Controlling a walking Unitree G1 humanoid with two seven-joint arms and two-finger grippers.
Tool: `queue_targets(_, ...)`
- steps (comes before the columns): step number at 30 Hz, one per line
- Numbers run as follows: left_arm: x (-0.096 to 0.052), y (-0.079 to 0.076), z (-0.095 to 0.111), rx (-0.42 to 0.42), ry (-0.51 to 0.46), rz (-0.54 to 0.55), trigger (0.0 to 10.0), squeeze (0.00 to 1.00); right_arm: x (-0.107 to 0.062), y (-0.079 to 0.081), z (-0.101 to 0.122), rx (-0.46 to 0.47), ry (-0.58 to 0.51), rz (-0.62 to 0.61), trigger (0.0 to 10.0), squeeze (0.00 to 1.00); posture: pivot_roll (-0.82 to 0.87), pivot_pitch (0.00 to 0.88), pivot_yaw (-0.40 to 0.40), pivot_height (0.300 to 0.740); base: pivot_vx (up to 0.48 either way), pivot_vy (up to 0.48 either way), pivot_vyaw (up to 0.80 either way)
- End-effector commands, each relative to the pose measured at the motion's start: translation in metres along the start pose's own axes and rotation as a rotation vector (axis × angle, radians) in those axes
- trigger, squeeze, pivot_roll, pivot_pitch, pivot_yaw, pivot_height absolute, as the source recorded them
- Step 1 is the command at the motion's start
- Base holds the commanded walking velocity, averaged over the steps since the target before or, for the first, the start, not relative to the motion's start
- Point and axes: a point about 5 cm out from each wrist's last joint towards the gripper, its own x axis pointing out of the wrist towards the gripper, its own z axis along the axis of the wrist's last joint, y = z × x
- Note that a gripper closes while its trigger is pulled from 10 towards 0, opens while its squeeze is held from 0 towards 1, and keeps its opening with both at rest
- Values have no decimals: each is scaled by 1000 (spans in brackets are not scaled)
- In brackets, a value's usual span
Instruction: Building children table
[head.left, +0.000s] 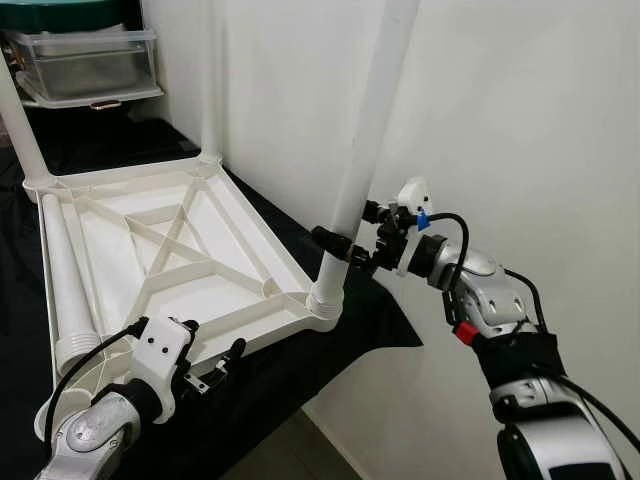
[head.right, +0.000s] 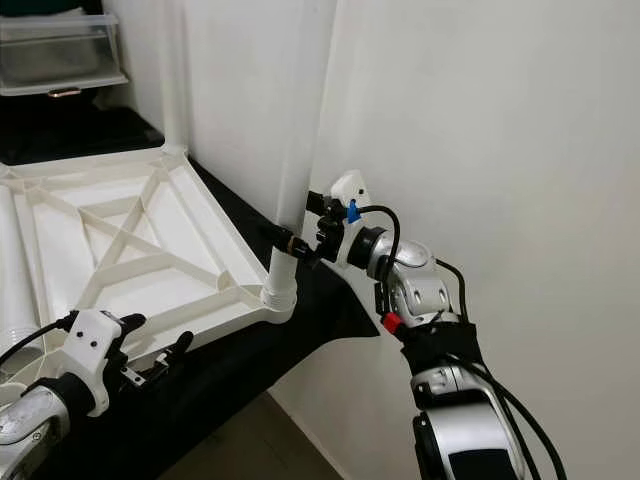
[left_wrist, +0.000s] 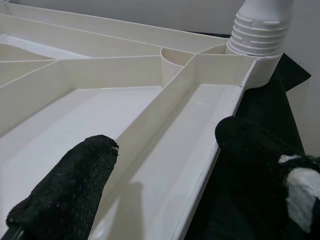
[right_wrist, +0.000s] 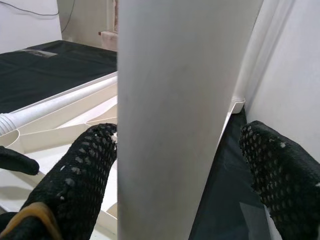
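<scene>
Two grippers working: right gripper (head.left: 343, 246) is bracketing the white plastic table leg (head.left: 372, 120) at the near-right corner socket, fingers spread; left gripper (head.left: 215, 372), fingers released, is straddling the upturned white ribbed tabletop (head.left: 150, 250)'s near edge. Keeping the leg vertical matters.

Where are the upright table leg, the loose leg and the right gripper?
Upright table leg (head.left: 368, 130), left eye view, mid shaft.
Loose leg (head.left: 62, 270), left eye view, mid length.
Right gripper (head.left: 345, 247), left eye view, between its fingertips.
</scene>
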Motion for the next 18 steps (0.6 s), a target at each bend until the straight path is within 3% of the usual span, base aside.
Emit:
queue_targets(1,0,-5,-3,-9,10,-20,10000,0,-4,-5,3,-8,-7,-10,10000,0,119,0,-143,740,0,0,0)
queue_targets(5,0,-6,-3,-11,10,-19,10000,0,-7,-14,2,15,-4,-1,10000,0,119,0,-148,740,0,0,0)
queue_targets(18,-1,-8,-4,-16,12,-21,10000,0,-9,-16,7,26,-12,120,10000,0,121,0,-152,740,0,0,0)
